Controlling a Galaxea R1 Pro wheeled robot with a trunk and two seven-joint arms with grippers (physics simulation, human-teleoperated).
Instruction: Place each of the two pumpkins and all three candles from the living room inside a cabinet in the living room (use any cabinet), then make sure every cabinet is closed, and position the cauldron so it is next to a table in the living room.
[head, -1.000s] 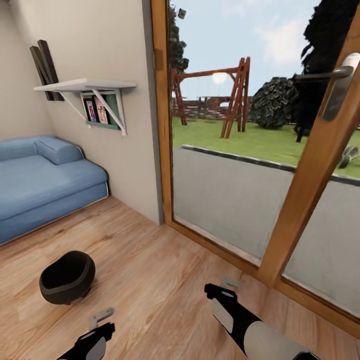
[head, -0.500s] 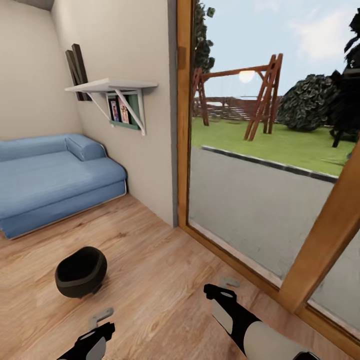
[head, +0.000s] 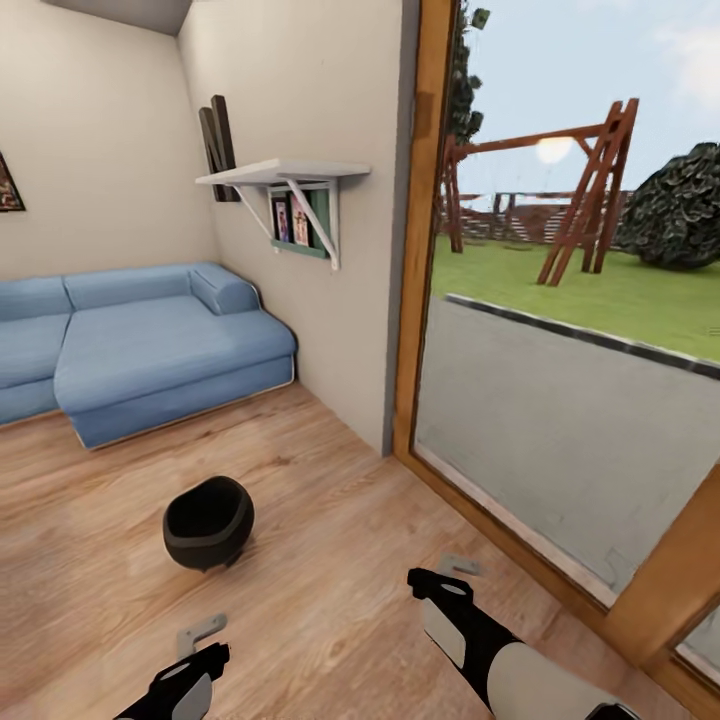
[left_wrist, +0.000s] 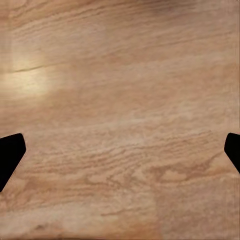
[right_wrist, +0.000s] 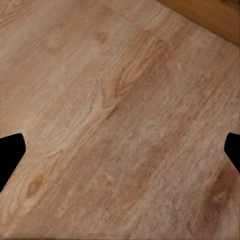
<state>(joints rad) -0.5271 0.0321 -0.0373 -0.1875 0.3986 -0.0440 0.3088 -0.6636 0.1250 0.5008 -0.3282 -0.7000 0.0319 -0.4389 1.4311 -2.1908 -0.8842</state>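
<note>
view: head has turned left, more sofa (head: 150, 350) shows | cauldron (head: 207, 522) on floor, now nearer picture centre, untouched | left tool (left_wrist: 120, 150) and right tool (right_wrist: 120, 150) both released, empty | next: approach cauldron

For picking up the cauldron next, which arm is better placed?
Likely the left. The cauldron stands on the wood floor ahead of the left claw, whose fingertips are spread wide over bare boards. The right claw, equally open, sits farther off, toward the glass door.
</note>
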